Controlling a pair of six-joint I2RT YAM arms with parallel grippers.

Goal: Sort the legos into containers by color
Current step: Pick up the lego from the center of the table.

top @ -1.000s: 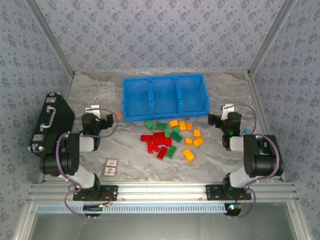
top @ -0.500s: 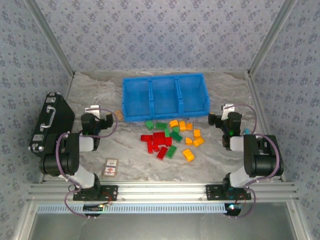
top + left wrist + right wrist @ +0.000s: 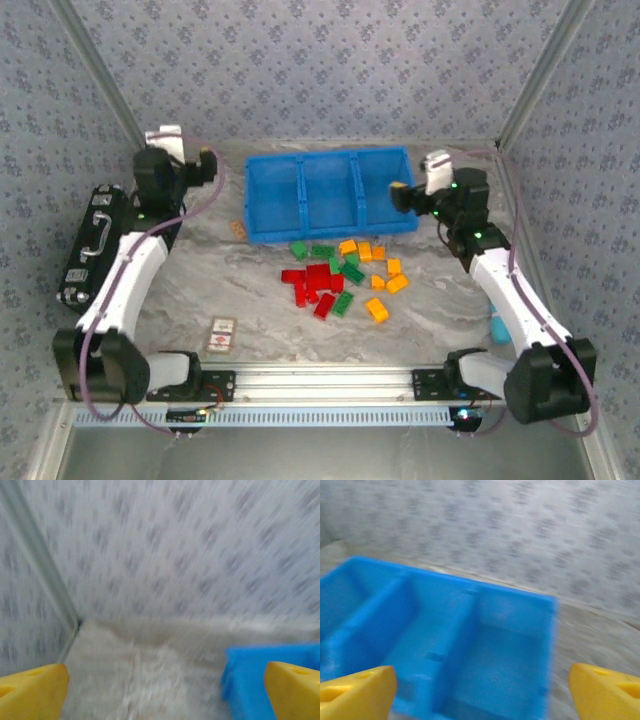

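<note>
The legos lie loose on the marble table in front of the bin: red ones (image 3: 315,282), green ones (image 3: 343,303) and orange-yellow ones (image 3: 377,310). The containers are three adjoining compartments of a blue bin (image 3: 330,156), all bare inside. My left gripper (image 3: 207,165) hangs raised to the left of the bin; in the left wrist view it (image 3: 165,692) is open and empty, with the bin's corner (image 3: 250,675) at the right. My right gripper (image 3: 398,193) hovers at the bin's right end. It (image 3: 480,692) is open and empty over the right compartment (image 3: 510,660).
A black hard case (image 3: 95,245) lies at the left edge. A printed card (image 3: 223,333) sits near the front left, a small tan tile (image 3: 238,229) by the bin's left front corner, and a light blue object (image 3: 497,327) beside the right arm. Patterned walls enclose the table.
Both arms have risen from their folded pose and reached toward the back. The left gripper now sits beside the bin's left end, the right over its right end. The legos have not moved.
</note>
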